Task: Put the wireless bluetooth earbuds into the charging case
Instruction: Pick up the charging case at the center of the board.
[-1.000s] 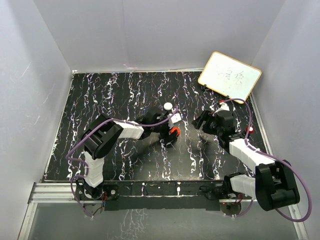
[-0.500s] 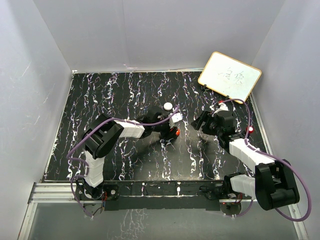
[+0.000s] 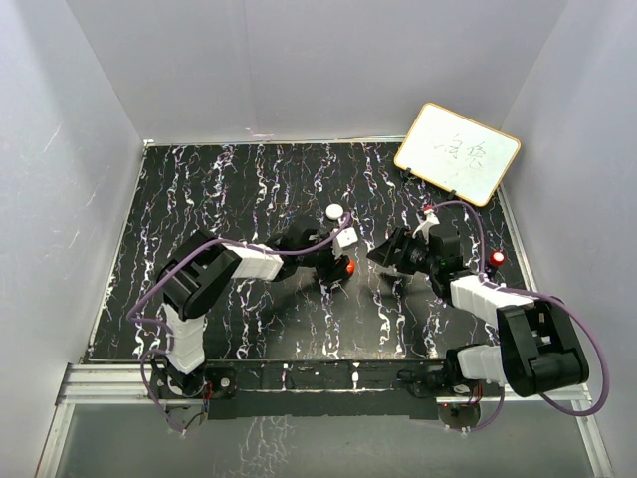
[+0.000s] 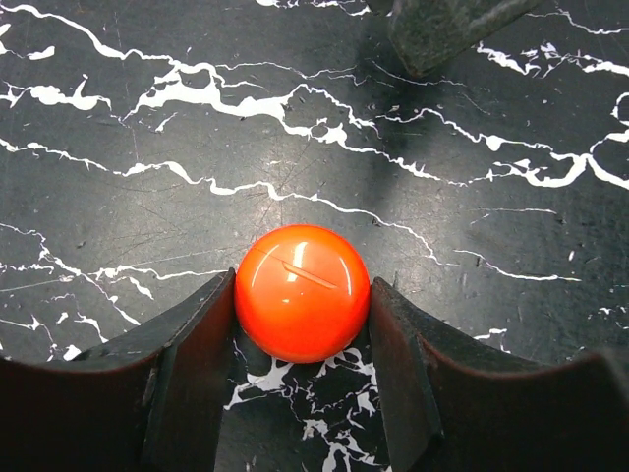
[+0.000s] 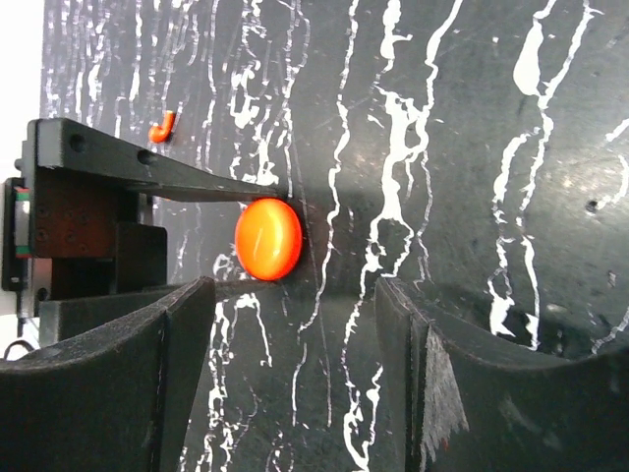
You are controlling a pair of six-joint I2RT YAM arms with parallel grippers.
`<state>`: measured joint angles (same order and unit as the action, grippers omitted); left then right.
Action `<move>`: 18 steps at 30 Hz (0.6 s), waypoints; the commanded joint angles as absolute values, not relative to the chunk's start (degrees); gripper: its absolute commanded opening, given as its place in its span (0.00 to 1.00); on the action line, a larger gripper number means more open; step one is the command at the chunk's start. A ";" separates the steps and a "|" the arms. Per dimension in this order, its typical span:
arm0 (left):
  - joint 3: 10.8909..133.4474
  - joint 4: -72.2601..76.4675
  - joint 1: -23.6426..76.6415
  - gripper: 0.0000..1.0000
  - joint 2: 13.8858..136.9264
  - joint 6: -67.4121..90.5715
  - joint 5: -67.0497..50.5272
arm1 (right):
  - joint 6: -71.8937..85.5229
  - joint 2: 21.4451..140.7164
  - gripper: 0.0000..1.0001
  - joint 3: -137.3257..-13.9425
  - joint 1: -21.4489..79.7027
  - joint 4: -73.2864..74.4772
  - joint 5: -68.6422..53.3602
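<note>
A round glossy red charging case [image 4: 302, 292] rests on the black marbled table, and it also shows in the top view [image 3: 349, 267]. My left gripper [image 4: 303, 307] is shut on it, one jaw against each side. My right gripper [image 5: 295, 295] is open and empty. It sits just right of the case and points at it [image 5: 268, 239]; in the top view it is at mid-table [image 3: 379, 253]. One tiny red hooked earbud [image 5: 162, 126] lies on the table beyond the left gripper's fingers. The other earbuds are not visible.
A white round disc [image 3: 334, 211] lies just behind the left gripper. A small red round piece [image 3: 497, 258] lies near the right edge beside the right arm. A whiteboard [image 3: 458, 151] leans at the back right corner. Grey walls enclose the table.
My right gripper has swung left toward the red case and now sits close to it. My left gripper has closed on the case, shifting only slightly.
</note>
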<state>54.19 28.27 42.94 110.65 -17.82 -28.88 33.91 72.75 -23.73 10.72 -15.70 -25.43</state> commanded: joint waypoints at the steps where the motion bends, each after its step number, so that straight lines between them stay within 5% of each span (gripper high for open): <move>1: 53.14 32.80 43.15 0.00 104.89 -15.92 -30.12 | 35.76 74.23 0.63 -23.18 10.67 -24.66 -29.72; 18: 51.85 37.31 43.24 0.00 101.28 -12.53 -30.43 | 40.29 79.91 0.60 -23.24 14.09 -33.61 -32.26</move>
